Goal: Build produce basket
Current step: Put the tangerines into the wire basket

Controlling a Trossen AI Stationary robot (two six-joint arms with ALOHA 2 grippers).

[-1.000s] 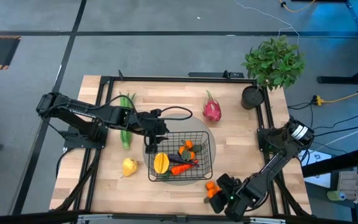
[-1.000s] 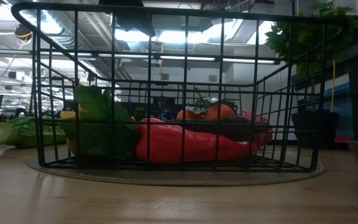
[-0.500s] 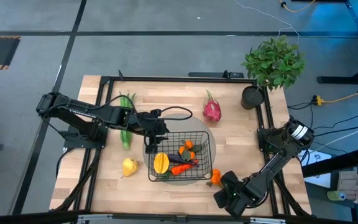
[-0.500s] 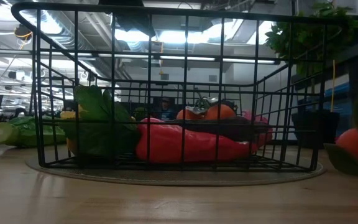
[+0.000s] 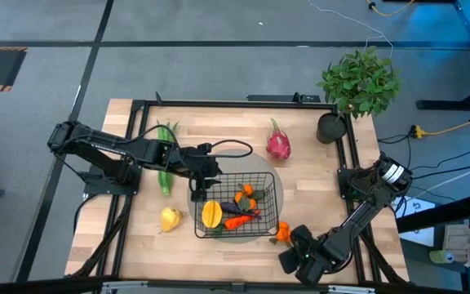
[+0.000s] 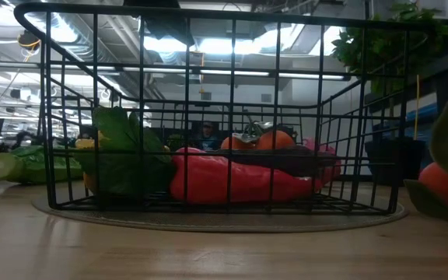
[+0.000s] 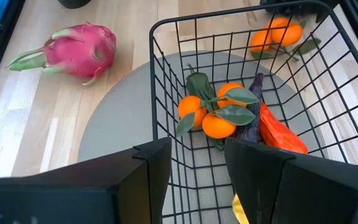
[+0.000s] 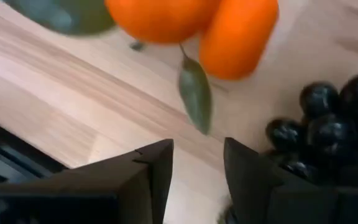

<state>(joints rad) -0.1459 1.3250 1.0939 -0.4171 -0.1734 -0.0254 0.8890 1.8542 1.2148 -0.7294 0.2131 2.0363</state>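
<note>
The black wire basket stands mid-table on a grey mat and holds a yellow fruit, small oranges, a purple eggplant and a red-orange piece. My left gripper is open at the basket's far left corner. My right gripper is open near the table's near right corner, pointing down with bare wood between its fingers. A leafy cluster of small oranges lies just beyond its fingertips, by the basket's near right corner. Dark grapes lie beside one finger. My left gripper comes at the basket slanting down from the table's left. A wire wall runs below one finger, and the other finger is above the basket. I cannot tell whether either finger touches the wire.
A pink dragon fruit lies beyond the basket, long green stalks to its left, and a yellow fruit at its near left. A potted plant in a black pot stands at the far right corner. Black frame rails edge the table.
My right gripper has tipped and rolled at the wrist without leaving its place. The cluster of small oranges beside it has shifted toward the far edge, up to the basket's near right corner, and has come into the low view at the right.
</note>
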